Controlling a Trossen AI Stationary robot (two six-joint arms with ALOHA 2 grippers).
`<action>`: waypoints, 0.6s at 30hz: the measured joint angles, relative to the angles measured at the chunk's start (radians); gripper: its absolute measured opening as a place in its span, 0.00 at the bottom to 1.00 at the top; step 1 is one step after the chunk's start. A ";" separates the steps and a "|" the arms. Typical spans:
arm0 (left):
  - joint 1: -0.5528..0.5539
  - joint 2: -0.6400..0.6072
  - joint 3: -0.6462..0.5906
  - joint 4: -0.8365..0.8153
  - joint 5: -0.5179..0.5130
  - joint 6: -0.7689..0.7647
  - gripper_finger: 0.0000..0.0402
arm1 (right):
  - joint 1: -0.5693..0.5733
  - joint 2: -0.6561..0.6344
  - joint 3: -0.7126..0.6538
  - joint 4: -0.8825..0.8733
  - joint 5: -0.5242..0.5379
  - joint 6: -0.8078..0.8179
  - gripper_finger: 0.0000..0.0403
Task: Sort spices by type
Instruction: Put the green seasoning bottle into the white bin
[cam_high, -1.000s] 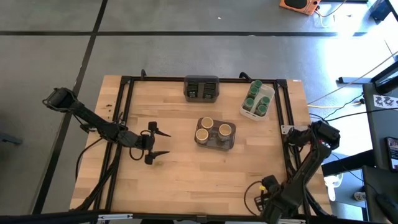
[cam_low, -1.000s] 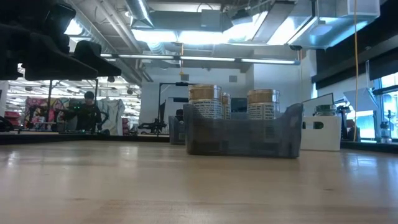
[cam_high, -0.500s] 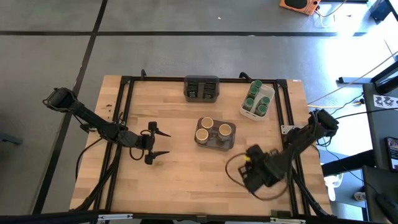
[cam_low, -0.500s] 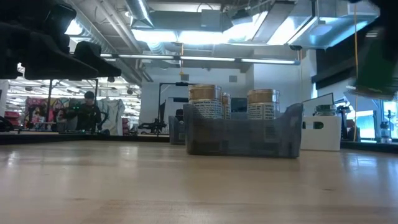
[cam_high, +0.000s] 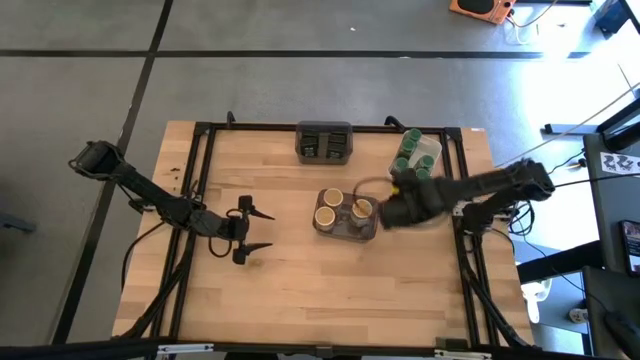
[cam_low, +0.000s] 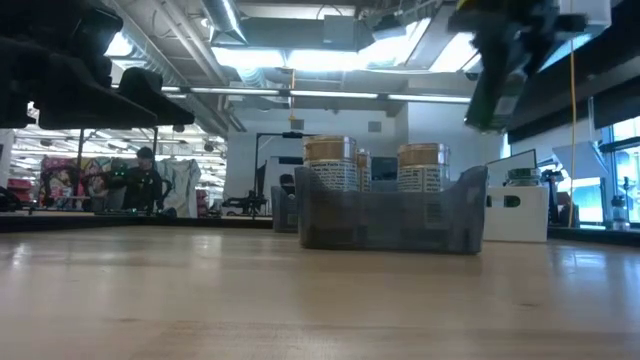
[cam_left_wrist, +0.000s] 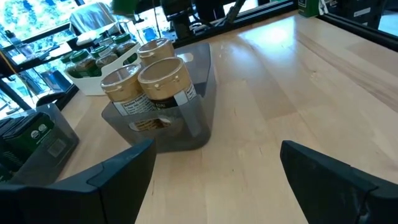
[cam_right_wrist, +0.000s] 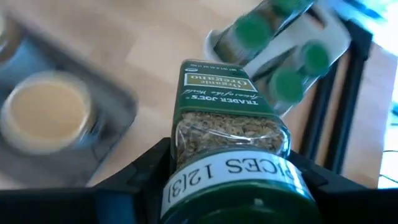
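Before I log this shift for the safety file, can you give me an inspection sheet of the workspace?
Surface: wooden table, bare at the front.
Job's things: tan-lidded jars in grey bin; green-lidded jars in white tray; dark tins at the back.
Clutter: nothing seen.
Grippers: right pincer holds an oregano jar above the table, near the white tray; left pincer open, waiting on the left.
Cables: along the table's frame.
Surroundings: a person far behind.

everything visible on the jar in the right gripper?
The green-lidded jar is clear glass with a green label reading Trader Joe's Organic Oregano, filled with dried green-brown flakes. A white band of print shows near its lid. It is clamped between the right gripper's dark fingers, off the table, between the grey bin of tan-lidded jars and the white tray.
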 joint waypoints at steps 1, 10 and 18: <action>0.000 0.000 0.000 0.000 0.000 0.000 0.85 | -0.040 -0.002 0.000 0.002 0.006 -0.029 0.51; 0.000 0.000 0.000 -0.018 0.000 -0.003 0.85 | -0.386 -0.009 0.000 0.000 0.009 -0.301 0.51; 0.000 0.000 0.000 -0.018 0.000 -0.003 0.85 | -0.633 -0.009 0.000 0.000 0.012 -0.449 0.51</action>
